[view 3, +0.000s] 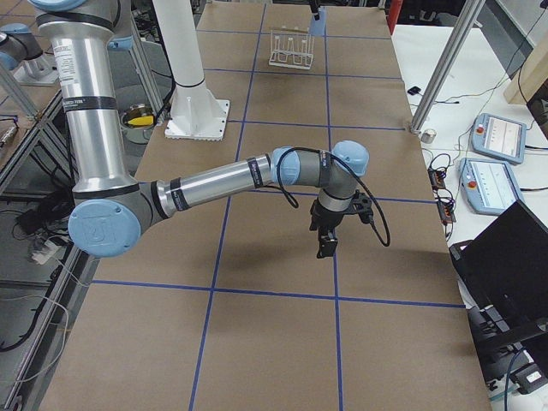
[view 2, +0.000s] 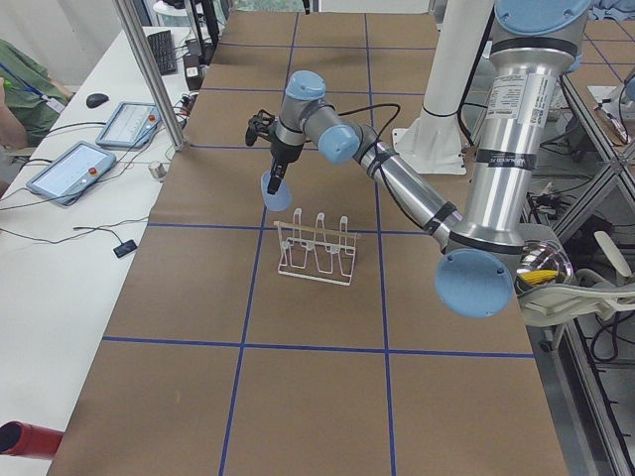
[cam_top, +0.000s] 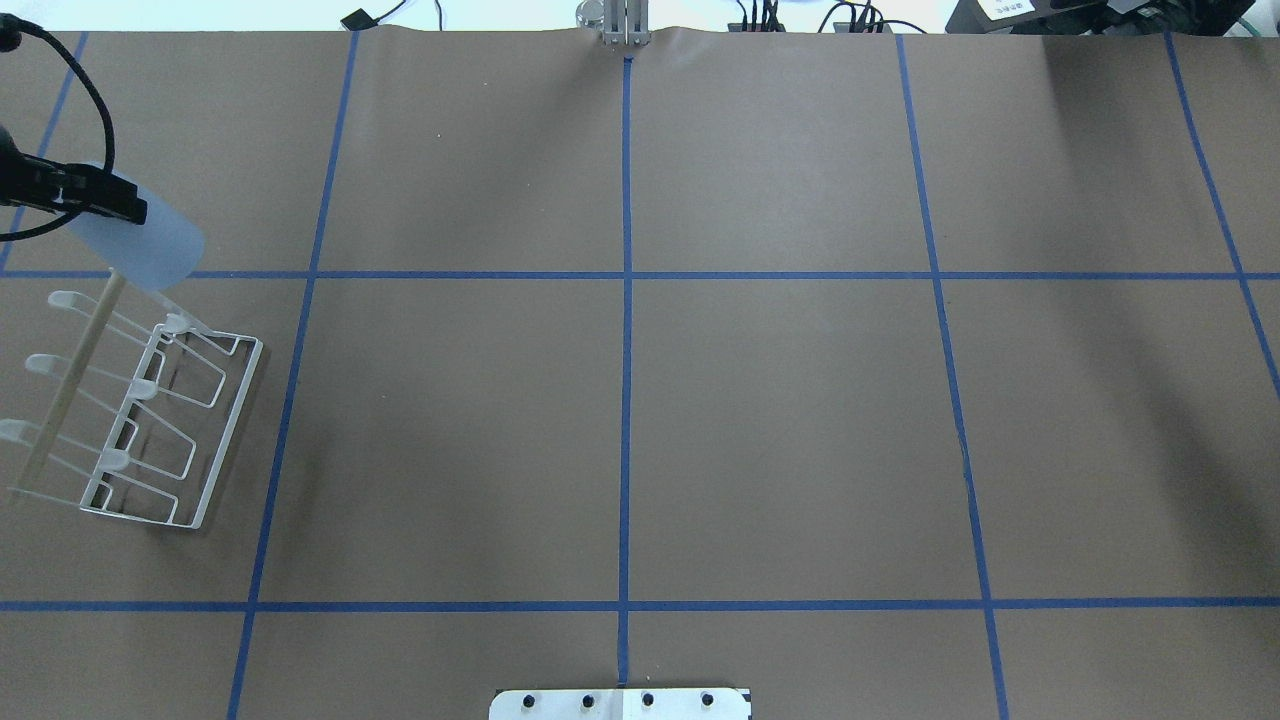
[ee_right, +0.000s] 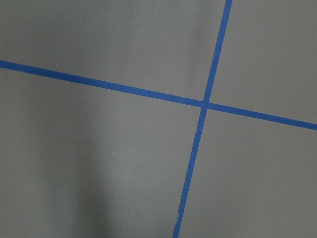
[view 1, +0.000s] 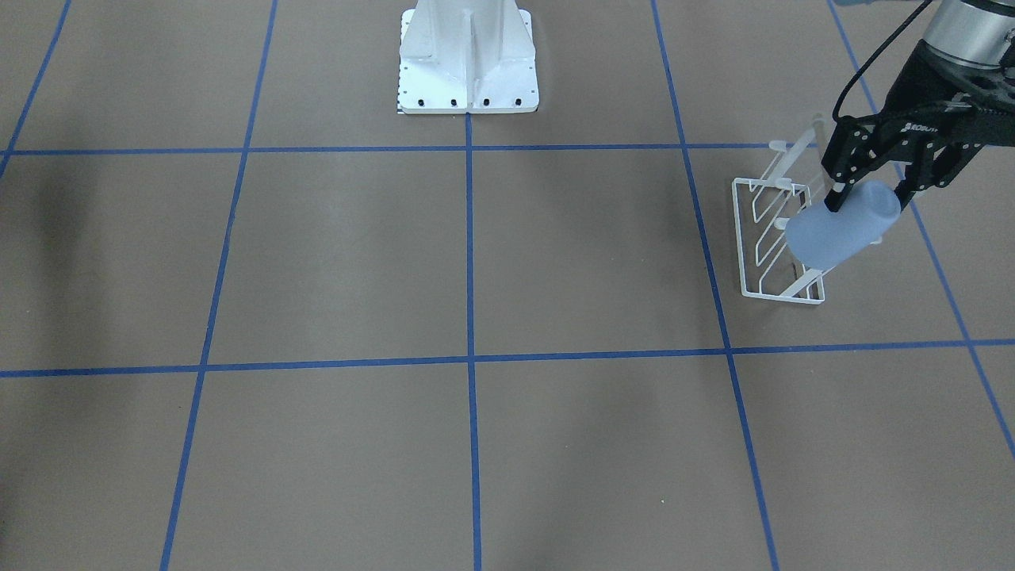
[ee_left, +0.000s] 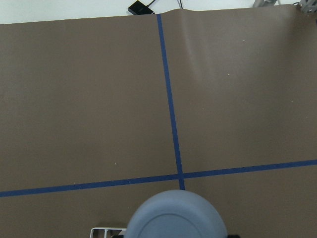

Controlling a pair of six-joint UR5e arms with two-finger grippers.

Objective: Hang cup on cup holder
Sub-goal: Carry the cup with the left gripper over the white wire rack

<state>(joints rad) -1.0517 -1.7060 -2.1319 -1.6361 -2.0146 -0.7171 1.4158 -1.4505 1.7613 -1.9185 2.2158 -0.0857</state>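
L tool (view 1: 868, 194) is clamped on the cup (view 1: 840, 226), held tilted in the air, rim down, over the cup holder (cam_top: 145, 388) end farthest from the robot. It looks not yet on a prong (cam_top: 175, 320). R tool (view 3: 325, 244): open and empty.

Risks: rim misses the prong tip, or bumps the light wire rack & shifts it; an early release drops the cup.

Tabletop (view 1: 349, 254) is brown paper w/ blue tape grid (view 1: 469, 238). A side desk (view 2: 50, 278) holds tablets (view 2: 69, 169).

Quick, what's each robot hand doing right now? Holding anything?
Left gripper: closed, holding the cup in the air.
Right gripper: open, holding nothing, in the air.
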